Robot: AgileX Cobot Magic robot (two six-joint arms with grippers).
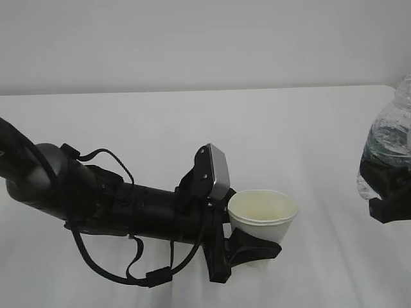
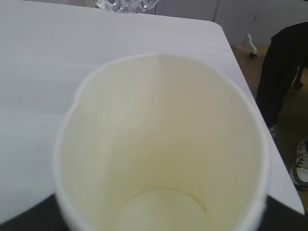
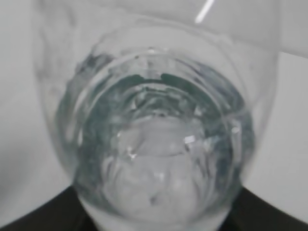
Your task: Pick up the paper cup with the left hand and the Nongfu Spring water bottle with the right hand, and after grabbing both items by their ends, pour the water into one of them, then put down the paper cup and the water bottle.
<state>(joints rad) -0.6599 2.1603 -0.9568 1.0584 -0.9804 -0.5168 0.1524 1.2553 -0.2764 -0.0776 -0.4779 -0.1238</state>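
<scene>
Paper cup (image 1: pixel 263 215) gripped low on its wall by the left hand (image 1: pixel 247 247), upright, mouth open upward, right of centre and toward the near side of the worktop (image 1: pixel 192 128). Whether lifted clear or just resting on the worktop: hard to tell from the slanted exterior view. Inside of the cup pale cream and dry right down to the bottom in the left wrist view, so no pouring done yet.

Nongfu Spring water bottle (image 1: pixel 390 144) at the far right edge, upright, clamped near its lower part by the right hand (image 1: pixel 388 192), well apart from the cup. Water (image 3: pixel 154 159) visible inside, filling the lower part.

Both pickups apparently done. Left to do, judging from this: bringing bottle over cup, tilting, pouring, then setting both down.

Left fingers (image 1: pixel 257 247) spread about halfway, closed around the cup's tapered lower wall. Right fingers (image 1: pixel 385 208) likewise parted to roughly the bottle's width, pressed against its sides; only their dark edges seen at the bottom corners of the right wrist view.
</scene>
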